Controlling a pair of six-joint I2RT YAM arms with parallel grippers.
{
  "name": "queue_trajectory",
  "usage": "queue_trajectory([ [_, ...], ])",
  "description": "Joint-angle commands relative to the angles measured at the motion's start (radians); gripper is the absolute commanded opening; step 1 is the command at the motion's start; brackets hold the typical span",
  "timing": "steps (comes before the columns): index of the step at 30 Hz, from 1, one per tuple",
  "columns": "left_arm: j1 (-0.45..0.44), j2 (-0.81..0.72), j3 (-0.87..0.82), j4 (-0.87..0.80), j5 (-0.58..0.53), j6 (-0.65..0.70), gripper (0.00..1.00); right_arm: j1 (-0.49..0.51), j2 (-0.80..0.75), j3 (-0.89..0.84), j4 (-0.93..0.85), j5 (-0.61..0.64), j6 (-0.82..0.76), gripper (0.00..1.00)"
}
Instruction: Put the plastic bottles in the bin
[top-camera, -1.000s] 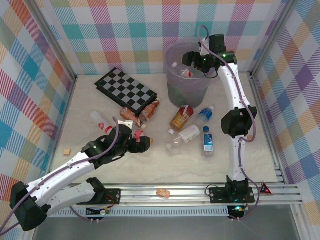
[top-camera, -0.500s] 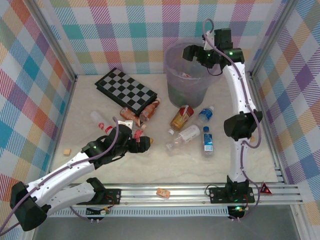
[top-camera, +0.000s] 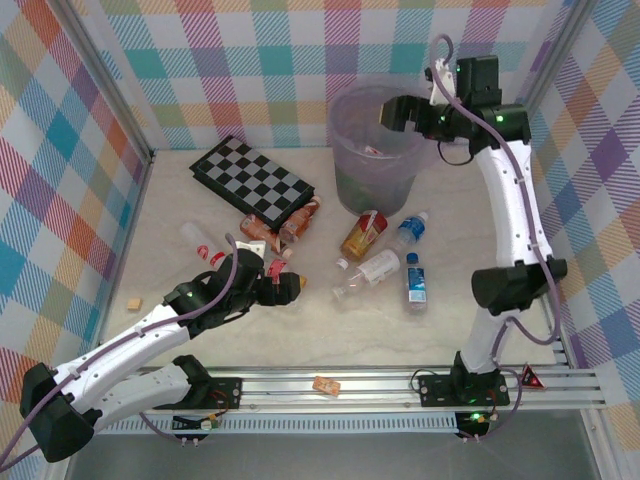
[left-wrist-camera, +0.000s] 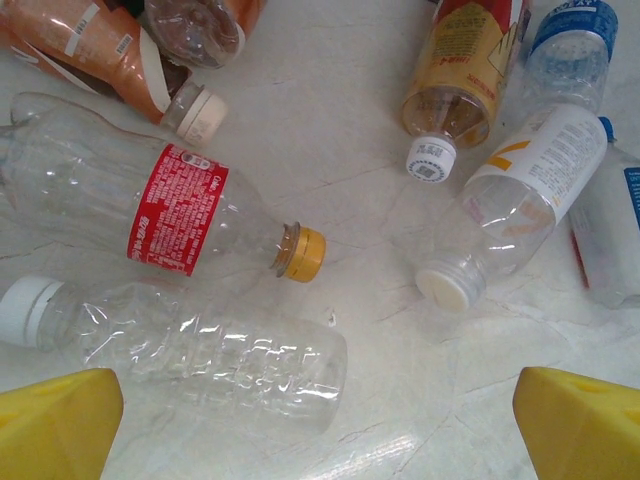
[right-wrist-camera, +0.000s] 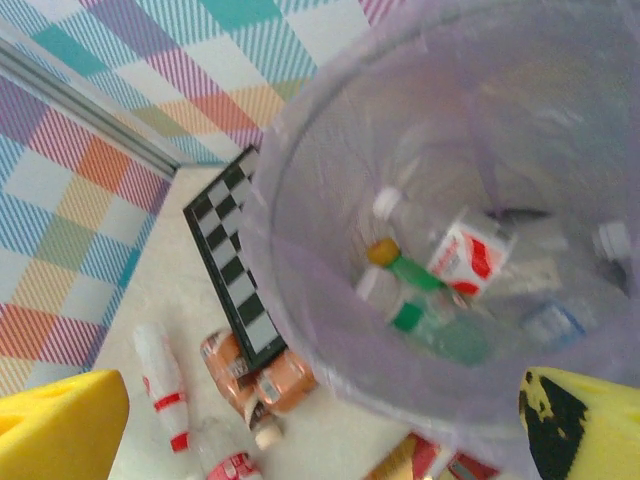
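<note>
1. I see the bin (top-camera: 375, 190) at the desk's (top-camera: 330, 330) far side, the checkerboard (top-camera: 252, 180) just left of it.
2. Loose bottles (top-camera: 368, 270) lie on the desk before both.
3. Several bottles (right-wrist-camera: 470, 258) lie inside the bin.
4. A cube (top-camera: 326, 385) sits on the near rail (top-camera: 400, 380).

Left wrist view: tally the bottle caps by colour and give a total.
White or cream caps: 4
Yellow cap: 1
Blue cap: 1
Total: 6
</note>
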Motion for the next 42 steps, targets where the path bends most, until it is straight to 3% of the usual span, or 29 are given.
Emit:
queue_trajectory([
  [1, 0.012, -0.011, -0.010, 0.021, -0.041, 0.023, 1.00, 0.005, -0.159, -0.180, 0.003, 0.041, -0.038, 1.00],
  [10, 0.029, 0.065, 0.005, 0.058, -0.037, 0.056, 1.00, 0.003, -0.474, -0.669, 0.050, 0.114, 0.096, 1.00],
  [16, 0.037, 0.097, 0.002, 0.081, -0.023, 0.056, 1.00, 0.003, -0.557, -0.941, 0.049, 0.119, 0.126, 0.99],
  [24, 0.044, 0.106, -0.023, 0.115, -0.034, 0.037, 1.00, 0.004, -0.544, -1.158, 0.056, 0.146, 0.124, 1.00],
  [30, 0.046, 0.132, -0.047, 0.150, -0.037, 0.014, 1.00, 0.009, -0.535, -1.306, 0.126, 0.193, 0.211, 0.99],
  [33, 0.048, 0.151, -0.049, 0.168, -0.041, 0.009, 1.00, 0.020, -0.521, -1.366, 0.196, 0.138, 0.249, 1.00],
  [37, 0.048, 0.173, -0.041, 0.179, -0.034, 0.010, 1.00, 0.025, -0.484, -1.403, 0.224, 0.220, 0.268, 0.99],
  [42, 0.050, 0.181, -0.040, 0.182, -0.036, 0.009, 1.00, 0.024, -0.386, -1.410, 0.272, 0.227, 0.260, 0.99],
])
